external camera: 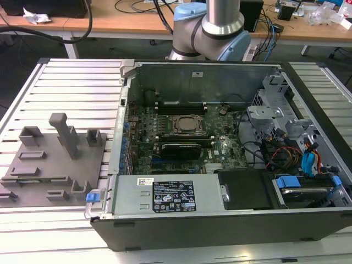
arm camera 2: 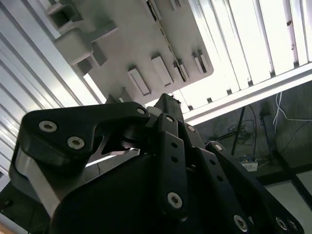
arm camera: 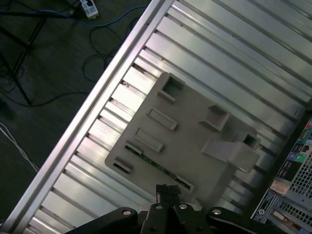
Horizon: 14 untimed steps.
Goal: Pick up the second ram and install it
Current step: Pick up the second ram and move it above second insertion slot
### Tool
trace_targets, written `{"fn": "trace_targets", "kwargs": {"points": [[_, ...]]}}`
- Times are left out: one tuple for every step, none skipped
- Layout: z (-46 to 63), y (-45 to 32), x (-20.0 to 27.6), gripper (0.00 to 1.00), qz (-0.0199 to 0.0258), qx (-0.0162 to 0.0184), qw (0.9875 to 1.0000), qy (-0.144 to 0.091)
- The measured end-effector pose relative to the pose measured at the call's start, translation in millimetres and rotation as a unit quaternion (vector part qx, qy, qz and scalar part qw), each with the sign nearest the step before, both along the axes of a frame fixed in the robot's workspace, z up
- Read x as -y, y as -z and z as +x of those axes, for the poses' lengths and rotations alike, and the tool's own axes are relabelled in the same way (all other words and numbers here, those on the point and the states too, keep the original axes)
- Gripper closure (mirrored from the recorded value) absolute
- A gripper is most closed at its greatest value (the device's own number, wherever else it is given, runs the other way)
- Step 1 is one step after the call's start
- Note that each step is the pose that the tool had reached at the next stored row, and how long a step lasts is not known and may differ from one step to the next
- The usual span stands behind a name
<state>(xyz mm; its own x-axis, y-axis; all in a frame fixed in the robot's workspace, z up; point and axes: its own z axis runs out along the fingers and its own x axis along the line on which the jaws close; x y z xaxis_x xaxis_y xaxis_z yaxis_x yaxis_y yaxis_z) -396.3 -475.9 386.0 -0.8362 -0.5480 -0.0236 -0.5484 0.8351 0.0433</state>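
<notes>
Gripper (arm camera: 168,189) poised over the grey fixture plate (arm camera: 195,146).
Its fingertips are pinched together, empty; the second ram (arm camera: 157,165) stands on edge in a plate slot near them, presented for grasping.

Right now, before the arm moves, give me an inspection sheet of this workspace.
Surface: slatted metal table, carrying a grey fixture plate and an open computer case.
Job's things: second ram sits in a slot of the fixture plate, untouched.
Clutter: loose cables, crumpled plastic and small items on the benches behind.
Grippers: gripper shut, empty, hovering above the fixture plate.
Cables: wire bundles inside the case; a thick black cable behind the table.
Surroundings: wooden benches behind the arm.
</notes>
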Motion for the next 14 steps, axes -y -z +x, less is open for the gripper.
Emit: {"fn": "trace_targets", "kwargs": {"points": [[0.0,0.0,0.0,0.89,0.0,0.0,1.0,-0.007],[0.0,0.0,0.0,0.89,0.0,0.0,0.9999,-0.013],[0.0,0.0,0.0,0.89,0.0,0.0,0.9998,-0.019],[0.0,0.0,0.0,0.89,0.0,0.0,0.9997,-0.023],[0.0,0.0,0.0,0.89,0.0,0.0,0.9997,-0.026],[0.0,0.0,0.0,0.89,0.0,0.0,0.9994,-0.033],[0.0,0.0,0.0,0.89,0.0,0.0,0.9993,-0.039],[0.0,0.0,0.0,0.89,0.0,0.0,0.9991,-0.043],[0.0,0.0,0.0,0.89,0.0,0.0,0.9987,-0.051],[0.0,0.0,0.0,0.89,0.0,0.0,0.9985,-0.055],[0.0,0.0,0.0,0.89,0.0,0.0,0.9983,-0.058],[0.0,0.0,0.0,0.89,0.0,0.0,0.9981,-0.061],[0.0,0.0,0.0,0.89,0.0,0.0,0.9979,-0.065],[0.0,0.0,0.0,0.89,0.0,0.0,0.9977,-0.068]]}}
